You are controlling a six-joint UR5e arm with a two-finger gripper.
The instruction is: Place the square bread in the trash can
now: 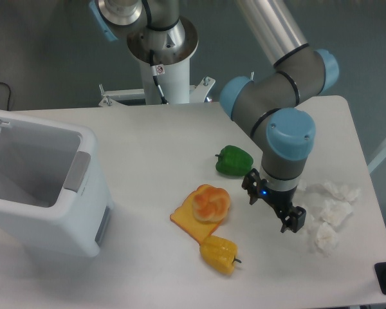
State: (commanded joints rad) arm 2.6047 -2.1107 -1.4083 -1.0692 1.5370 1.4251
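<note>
My gripper (273, 205) points straight down over the table, right of the middle, between the green pepper and the crumpled white paper. Its two black fingers (294, 222) stand apart, so it looks open, and I see nothing held in it. The wrist hides the spot right under it. The square bread lies mid-table, left of the gripper, with the round bun on it. The trash can (83, 212) is a large white bin with a grey panel, open at the top, standing at the left edge of the table, far from the gripper.
A flat orange toast slice (183, 222) lies mid-table with a round orange bun (210, 203) on it. A yellow pepper (220, 254) lies just in front, a green pepper (233, 161) behind. Several crumpled white paper pieces (331, 212) lie right of the gripper.
</note>
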